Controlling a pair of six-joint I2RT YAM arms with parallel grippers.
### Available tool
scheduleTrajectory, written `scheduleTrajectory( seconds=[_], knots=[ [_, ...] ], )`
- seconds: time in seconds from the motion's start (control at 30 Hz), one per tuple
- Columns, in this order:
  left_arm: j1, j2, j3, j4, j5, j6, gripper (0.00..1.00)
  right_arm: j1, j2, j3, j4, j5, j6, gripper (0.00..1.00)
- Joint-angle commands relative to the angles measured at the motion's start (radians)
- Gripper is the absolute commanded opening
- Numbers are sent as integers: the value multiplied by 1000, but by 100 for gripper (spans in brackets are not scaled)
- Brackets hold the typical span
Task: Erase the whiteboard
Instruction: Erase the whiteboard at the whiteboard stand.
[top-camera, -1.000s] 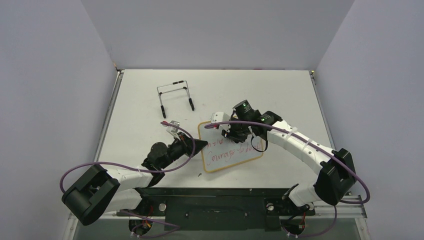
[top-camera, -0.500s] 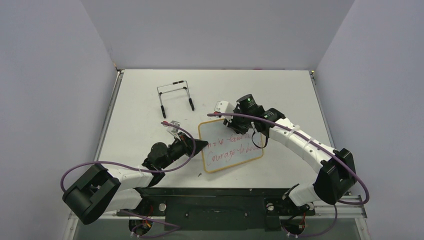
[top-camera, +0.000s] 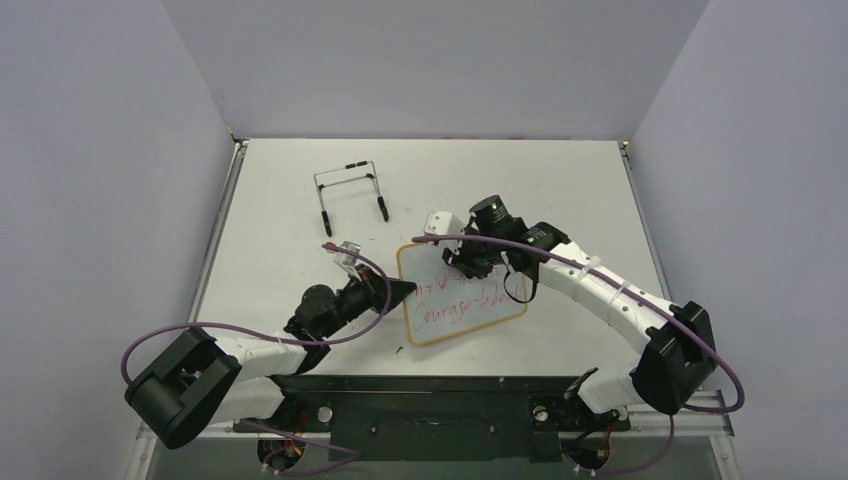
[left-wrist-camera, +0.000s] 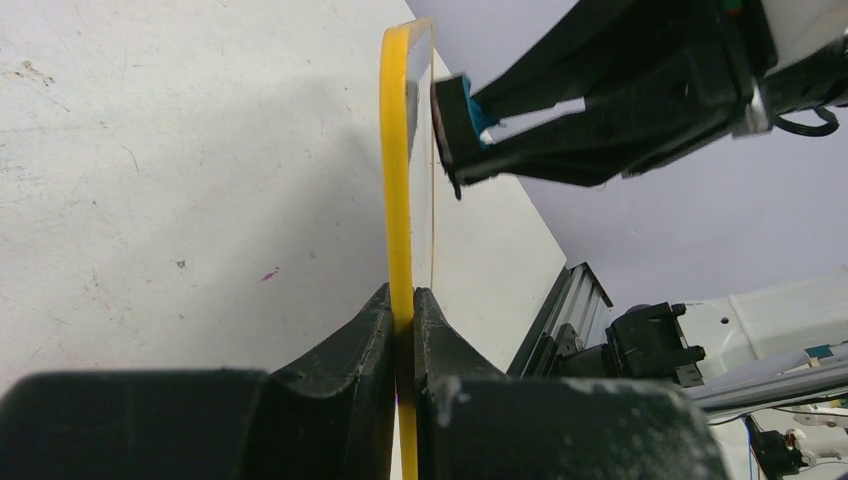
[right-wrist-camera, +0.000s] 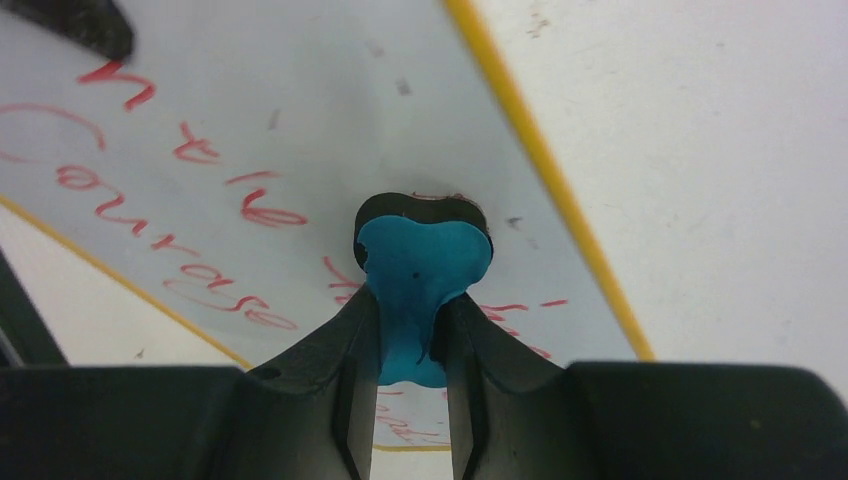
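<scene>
The whiteboard (top-camera: 462, 304) is held tilted above the table, white with a yellow frame and red handwriting. My left gripper (top-camera: 406, 290) is shut on its left edge; the left wrist view shows the yellow frame (left-wrist-camera: 397, 180) pinched between the jaws. My right gripper (top-camera: 475, 262) is shut on the blue bone-shaped eraser (right-wrist-camera: 420, 285) and presses its dark felt side on the upper part of the board (right-wrist-camera: 250, 150). The eraser (left-wrist-camera: 458, 120) also shows in the left wrist view. Part of the top line looks wiped; the line "Courage" is still there.
The silver wire easel stand (top-camera: 349, 192) lies at the back left of the table. Grey walls close in the table on three sides. The black mounting rail (top-camera: 430, 400) runs along the near edge.
My right gripper with the eraser has slid back and forth across the upper part of the board, still moving and now slightly farther back than one second ago. The left arm and the board have not moved.
</scene>
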Motion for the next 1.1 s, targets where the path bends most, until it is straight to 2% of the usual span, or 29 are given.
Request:
scheduleTrajectory(
  seconds=[0.0,0.2,0.27,0.33,0.43,0.57,0.7,0.83,0.97,1.07],
  knots=[
    [-7,1,16,104,19,21,0,-30,15,73,133,143,130,0],
    [-7,-9,18,95,20,22,0,-67,-23,5,134,185,60,0],
    [-7,-24,17,82,19,28,0,-76,-45,-21,102,123,2,0],
    [-7,-29,19,72,18,31,0,-77,-51,-39,20,-14,-72,0],
    [-4,-28,20,73,20,32,0,-42,-47,-58,-11,-72,-122,0],
    [-6,-26,12,84,19,30,0,0,-26,-16,11,-68,-76,0],
    [-7,-15,10,97,20,25,0,10,-6,59,64,-31,52,0],
    [-8,-8,15,103,24,22,0,1,39,107,96,97,115,0],
    [-8,-20,13,92,22,22,0,-29,35,64,111,163,101,0],
    [-8,-27,15,79,18,29,0,-15,5,19,94,119,56,0]
  ],
)
